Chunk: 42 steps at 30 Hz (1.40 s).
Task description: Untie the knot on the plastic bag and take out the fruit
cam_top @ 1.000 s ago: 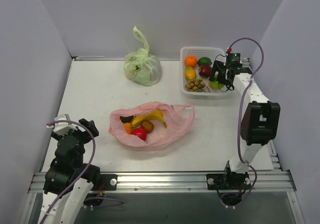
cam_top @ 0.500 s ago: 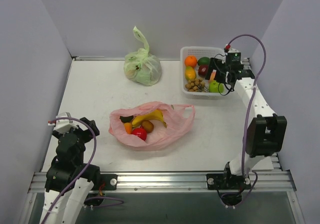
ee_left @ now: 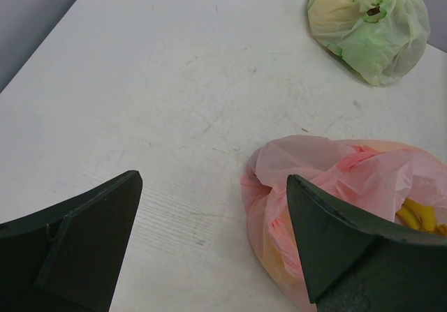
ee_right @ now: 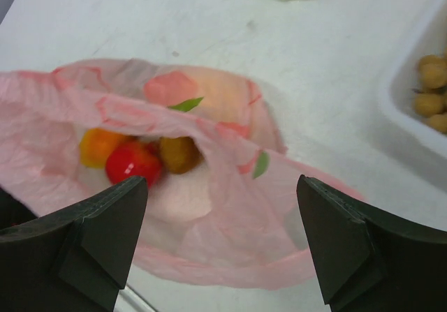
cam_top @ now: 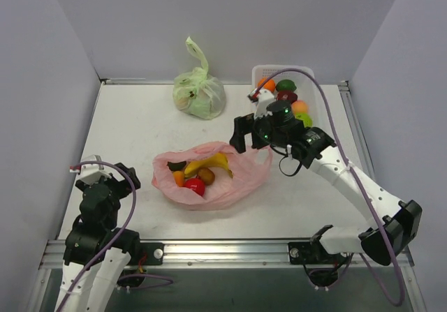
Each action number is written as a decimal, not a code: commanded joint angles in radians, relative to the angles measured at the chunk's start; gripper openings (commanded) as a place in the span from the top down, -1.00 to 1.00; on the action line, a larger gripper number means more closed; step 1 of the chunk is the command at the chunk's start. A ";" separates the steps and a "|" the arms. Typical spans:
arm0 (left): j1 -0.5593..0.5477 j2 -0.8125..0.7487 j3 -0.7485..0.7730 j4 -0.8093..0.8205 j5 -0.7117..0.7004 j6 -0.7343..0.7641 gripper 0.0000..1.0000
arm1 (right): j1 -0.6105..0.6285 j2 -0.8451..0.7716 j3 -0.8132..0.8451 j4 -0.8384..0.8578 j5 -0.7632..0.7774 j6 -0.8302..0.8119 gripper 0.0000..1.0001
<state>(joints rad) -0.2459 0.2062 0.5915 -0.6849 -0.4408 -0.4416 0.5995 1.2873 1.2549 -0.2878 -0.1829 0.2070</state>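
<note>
The plastic bag [cam_top: 213, 176] lay flat on the counter [cam_top: 133, 130] with its mouth open and facing up. The fruit rested inside the bag, toward its left half: a yellow banana bunch [cam_top: 209, 163], a red apple [cam_top: 195, 186], an orange piece [cam_top: 179, 178] and a brown piece [cam_top: 206, 175]. One thin handle loop [cam_top: 263, 153] lay loose at the right end of the bag.

The right pincer [ee_right: 222, 183] hung above the far right part of the bag. Its jaws stood wide apart and held nothing. Neither fingertip touched the plastic.

The left pincer [ee_left: 213, 178] sat to the near left of the bag, well apart from it. Its jaws were also spread wide and empty.

A pale green bag [cam_top: 199, 95] with an upright tied top stood beyond the plastic bag. A white basket [cam_top: 286, 67] holding further fruit pieces stood beyond the plastic bag and to its right.
</note>
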 commanded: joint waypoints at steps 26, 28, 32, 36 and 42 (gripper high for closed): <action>0.019 0.019 0.021 0.047 0.030 0.007 -0.92 | 0.456 0.520 -0.006 0.309 -0.007 0.167 -0.91; 0.022 0.019 0.021 0.048 0.034 0.010 -0.91 | 0.460 0.532 0.004 0.308 -0.009 0.158 -0.92; 0.028 0.021 0.019 0.053 0.042 0.014 -0.91 | 0.467 0.555 0.015 0.297 0.029 0.147 -0.91; 0.031 0.024 0.019 0.054 0.045 0.015 -0.91 | 0.467 0.589 0.028 0.294 0.060 0.137 -0.88; 0.033 0.022 0.019 0.054 0.048 0.015 -0.92 | 0.467 0.589 0.012 0.292 0.063 0.135 -0.45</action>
<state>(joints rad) -0.2203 0.2283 0.5915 -0.6834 -0.4068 -0.4366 1.0668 1.8870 1.2495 0.0040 -0.1497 0.3557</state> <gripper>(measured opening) 0.958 0.775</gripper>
